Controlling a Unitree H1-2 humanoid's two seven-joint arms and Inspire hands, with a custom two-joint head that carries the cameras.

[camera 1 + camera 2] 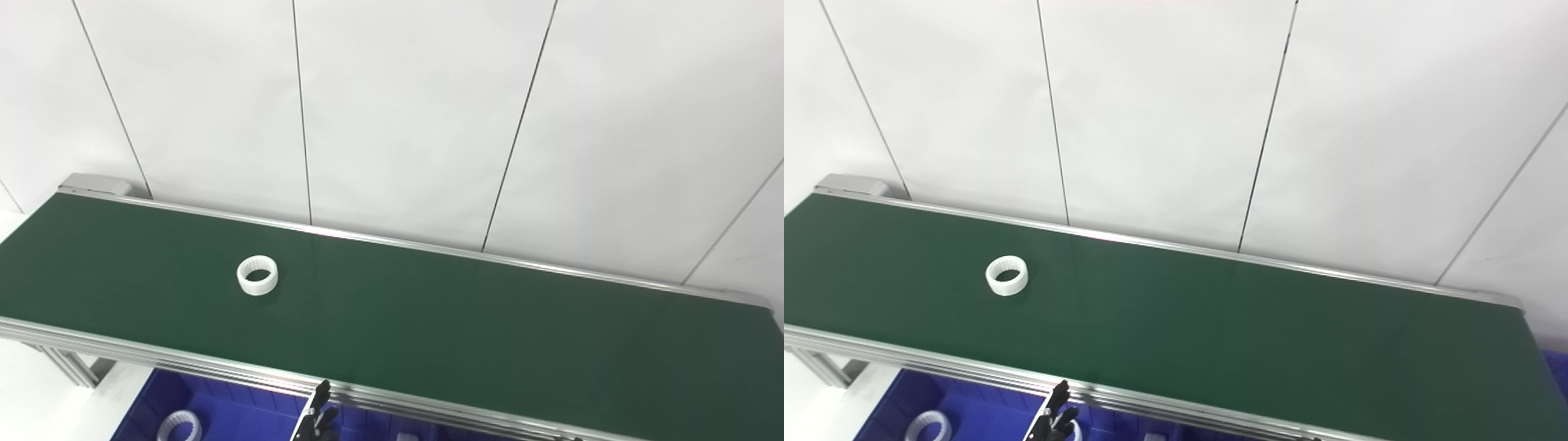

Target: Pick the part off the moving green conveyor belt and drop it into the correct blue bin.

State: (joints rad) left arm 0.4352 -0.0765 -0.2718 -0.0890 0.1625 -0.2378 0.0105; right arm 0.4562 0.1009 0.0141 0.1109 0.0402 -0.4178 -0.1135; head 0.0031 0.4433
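White ribbed ring (257,275) at nine o'clock on dark green conveyor belt (429,318), silver rails (184,361), blue bin (233,416) at seven o'clock, white wall panels (398,110) with thin dark seams, black fingertips (320,392) at six o'clock.

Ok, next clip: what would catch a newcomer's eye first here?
The white ring lying alone on the green conveyor belt, toward its left half. Below the belt's near rail, a similar ring lies in a blue bin, and dark fingertips of the left hand poke up at the bottom edge.
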